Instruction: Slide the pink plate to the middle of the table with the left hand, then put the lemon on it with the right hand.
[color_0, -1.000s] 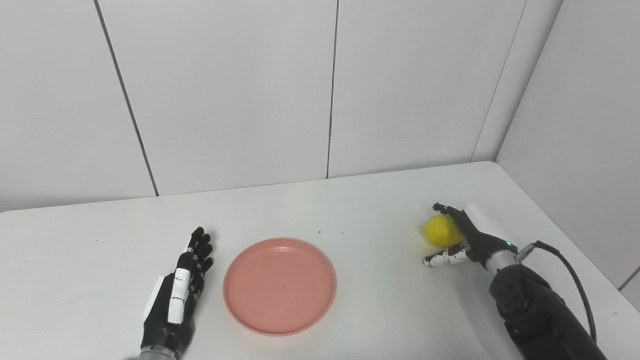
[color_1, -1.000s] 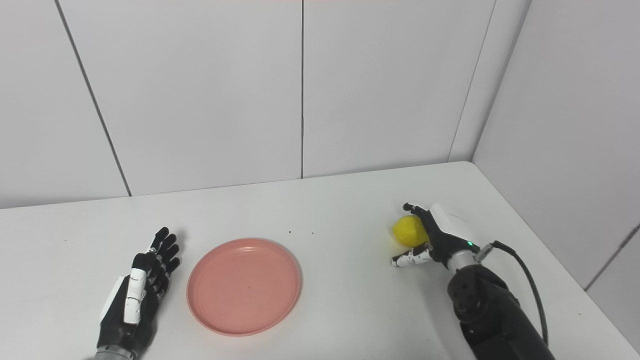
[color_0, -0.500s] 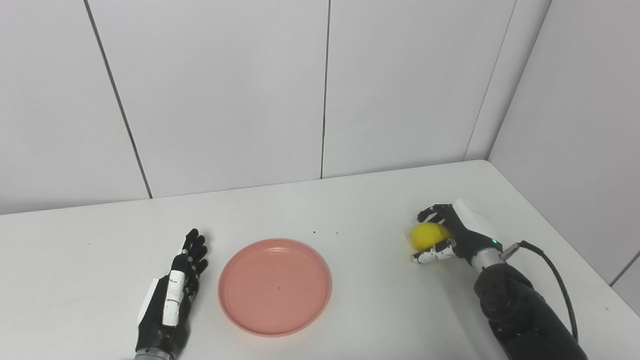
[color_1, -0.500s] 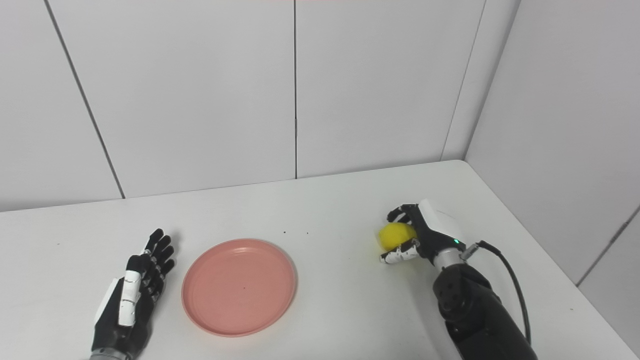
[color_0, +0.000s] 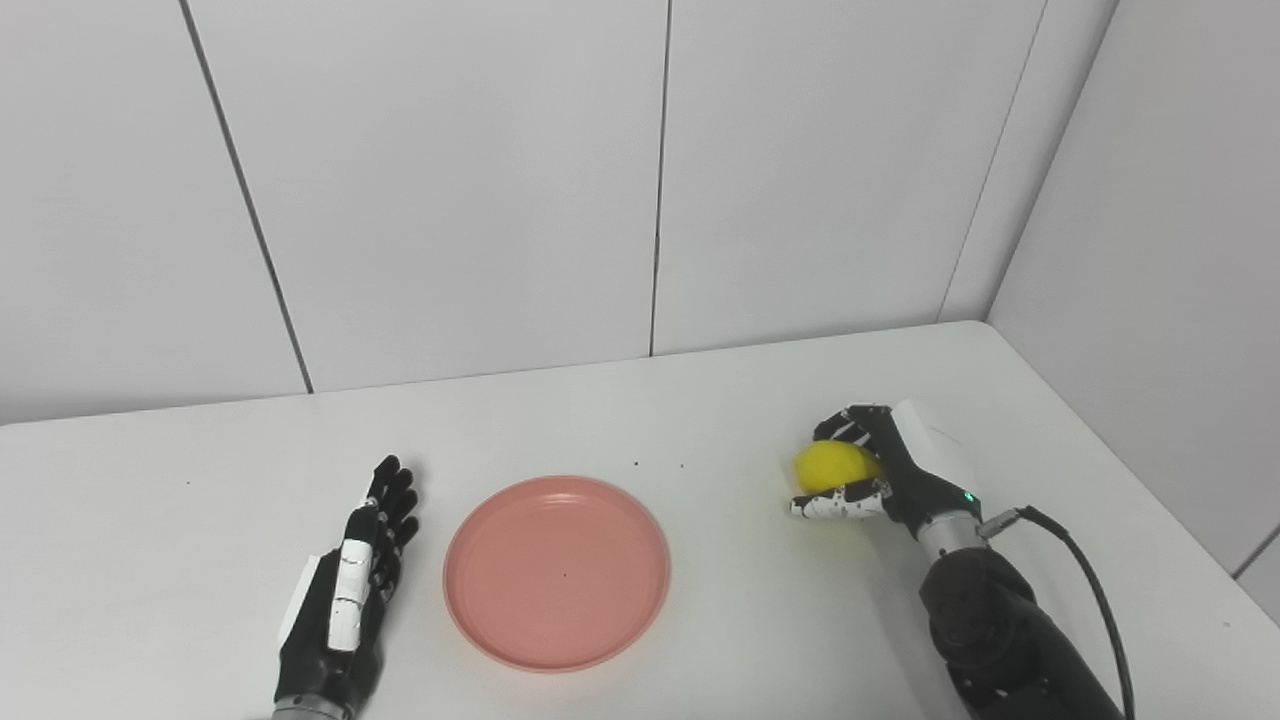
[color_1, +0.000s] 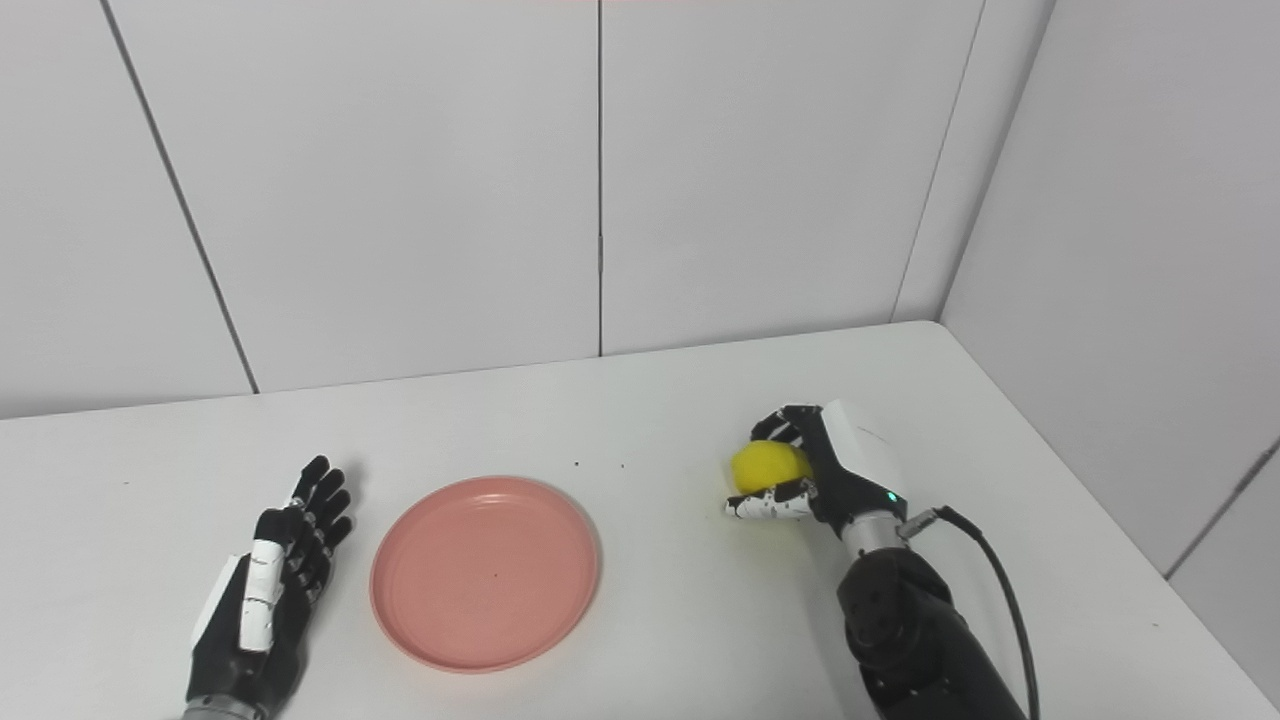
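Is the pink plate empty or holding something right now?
Empty. The pink plate shows only bare surface; the lemon is held in the right robot hand, off to its right.

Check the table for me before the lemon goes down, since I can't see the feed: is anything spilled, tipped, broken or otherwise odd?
Nothing stands out. The pink plate lies flat and empty on the table, with only a few tiny dark specks behind it. The right hand is closed on the lemon, and the left hand lies open beside the plate.

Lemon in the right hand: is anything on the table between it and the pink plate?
Nothing visible. The right hand is closed on the lemon, and only bare table lies between it and the empty pink plate. The left hand rests to the plate's left.
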